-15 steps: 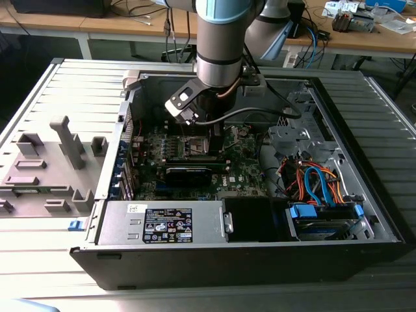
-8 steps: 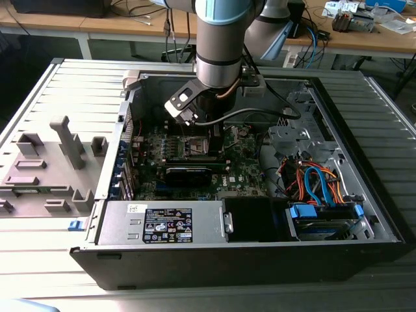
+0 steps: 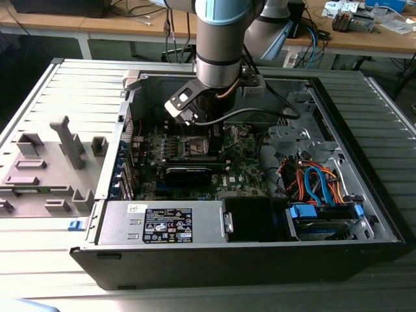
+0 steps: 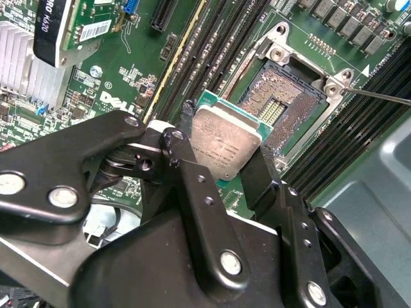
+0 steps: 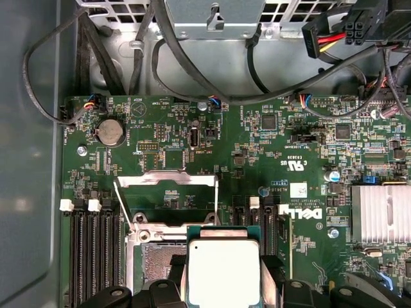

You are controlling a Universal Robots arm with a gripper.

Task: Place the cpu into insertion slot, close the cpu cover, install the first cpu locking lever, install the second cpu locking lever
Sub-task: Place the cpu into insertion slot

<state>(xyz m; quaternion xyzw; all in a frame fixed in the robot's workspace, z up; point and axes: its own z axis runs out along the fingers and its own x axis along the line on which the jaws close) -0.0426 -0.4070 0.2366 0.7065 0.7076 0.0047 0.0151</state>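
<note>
My gripper [image 3: 197, 125] hangs inside the open computer case over the motherboard. It is shut on the cpu [image 4: 225, 146], a flat square chip with a silver-grey top, held by two opposite edges between the black fingers [image 4: 260, 174]. The cpu [image 5: 223, 269] hovers tilted just beside and above the insertion slot [image 4: 284, 104], whose contact field lies bare. In the first wrist view the cpu overlaps one side of the insertion slot [image 5: 156, 262]. The cpu cover [image 5: 166, 180] stands swung up behind the slot. Two thin locking levers [image 5: 123, 206] stick up on either side of it.
Long black memory slots [image 5: 90, 256] flank the socket. A finned heatsink [image 5: 382, 215] and a bundle of black cables [image 5: 225, 83] lie nearby. The power supply [image 3: 162, 222] and a drive cage with blue and orange cables [image 3: 318, 182] fill the case front. A grey fixture [image 3: 52, 162] sits at the exterior view's left.
</note>
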